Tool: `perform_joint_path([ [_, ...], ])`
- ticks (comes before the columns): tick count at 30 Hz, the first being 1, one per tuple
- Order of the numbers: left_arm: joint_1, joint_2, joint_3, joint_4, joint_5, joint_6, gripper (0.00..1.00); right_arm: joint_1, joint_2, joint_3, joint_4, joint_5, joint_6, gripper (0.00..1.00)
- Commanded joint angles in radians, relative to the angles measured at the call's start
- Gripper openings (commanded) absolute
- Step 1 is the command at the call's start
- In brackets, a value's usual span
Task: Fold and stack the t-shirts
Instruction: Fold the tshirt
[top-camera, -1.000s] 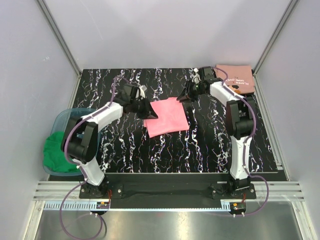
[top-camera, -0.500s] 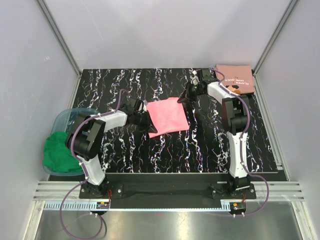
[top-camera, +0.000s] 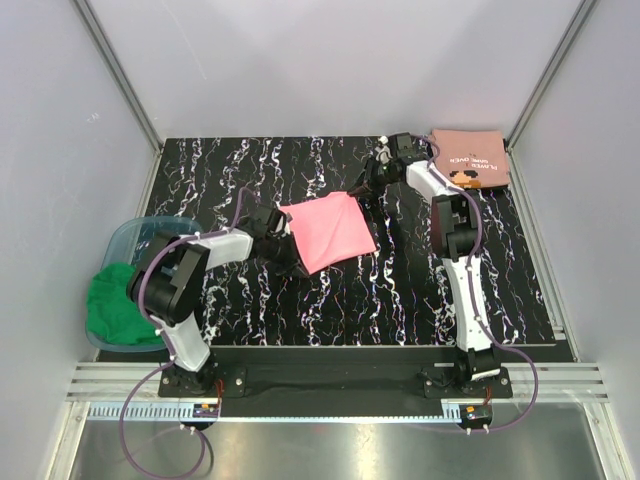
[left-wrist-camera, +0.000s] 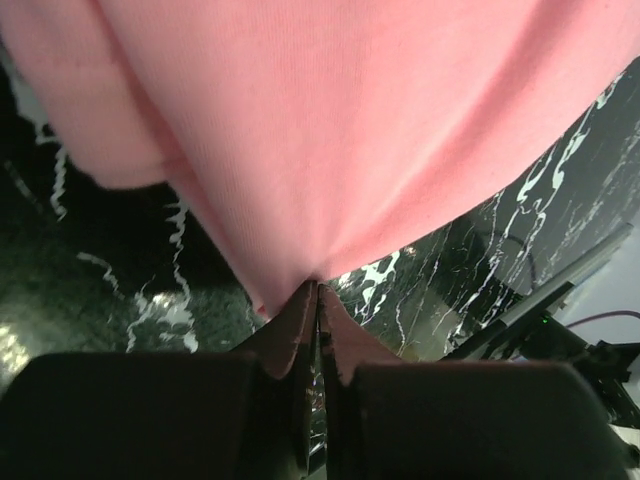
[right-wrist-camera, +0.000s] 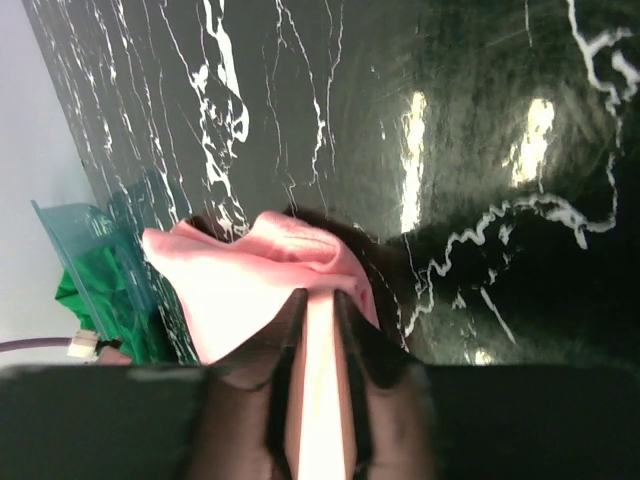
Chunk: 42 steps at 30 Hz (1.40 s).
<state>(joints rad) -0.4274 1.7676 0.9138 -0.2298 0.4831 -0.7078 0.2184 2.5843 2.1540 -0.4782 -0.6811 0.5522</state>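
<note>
We note pink tee (top-camera: 328, 232): soft matt cloth, faint knit texture in left wrist view. Salmon tee (top-camera: 470, 157), upper right: duller matt cloth, white printed lettering. Table (top-camera: 400, 290): glossy black marble-look top, white veins, lamp glare. Bin (top-camera: 125, 238), left: translucent bluish plastic, holding matt green cloth (top-camera: 115, 300). Frame rail (top-camera: 560, 381), bottom: brushed metal.

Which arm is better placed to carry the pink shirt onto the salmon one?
Probably right: the right tool grips the pink shirt at its far corner, nearest the salmon shirt; the left tool holds the opposite corner.
</note>
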Motion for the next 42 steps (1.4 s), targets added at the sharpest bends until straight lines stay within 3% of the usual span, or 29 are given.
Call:
perform_joint_path([
  [1, -0.004, -0.079, 0.031, -0.052, -0.081, 0.059, 0.08, -0.007, -0.142, -0.037, -0.042, 0.015, -0.031, 0.25],
  [2, -0.004, -0.092, 0.084, -0.092, -0.087, 0.068, 0.14, -0.004, -0.167, -0.058, -0.049, 0.017, -0.049, 0.27],
  [8, 0.061, -0.040, 0.290, -0.128, -0.081, 0.094, 0.16, -0.001, -0.343, -0.302, -0.051, -0.014, -0.070, 0.31],
  [12, 0.128, 0.131, 0.449, -0.114, -0.012, 0.096, 0.15, -0.001, -0.455, -0.486, -0.004, -0.015, -0.075, 0.31],
  [21, 0.233, 0.345, 0.586, -0.141, 0.002, 0.129, 0.13, -0.001, -0.524, -0.804, 0.118, -0.048, -0.055, 0.27],
  [27, 0.280, 0.365, 0.531, -0.152, -0.047, 0.139, 0.12, -0.005, -0.530, -0.890, 0.132, 0.050, -0.052, 0.25],
  [31, 0.294, 0.349, 0.542, -0.210, -0.070, 0.205, 0.12, -0.008, -0.579, -0.911, 0.118, 0.037, -0.066, 0.26],
  [37, 0.274, 0.219, 0.562, -0.278, -0.130, 0.267, 0.28, -0.010, -0.656, -0.810, -0.037, 0.092, -0.066, 0.32],
  [38, 0.260, 0.192, 0.559, -0.279, -0.156, 0.283, 0.34, -0.011, -0.674, -0.778, -0.066, 0.107, -0.069, 0.34],
  [42, 0.132, 0.086, 0.563, -0.290, -0.189, 0.378, 0.43, -0.036, -0.719, -0.727, -0.187, 0.156, -0.084, 0.47],
])
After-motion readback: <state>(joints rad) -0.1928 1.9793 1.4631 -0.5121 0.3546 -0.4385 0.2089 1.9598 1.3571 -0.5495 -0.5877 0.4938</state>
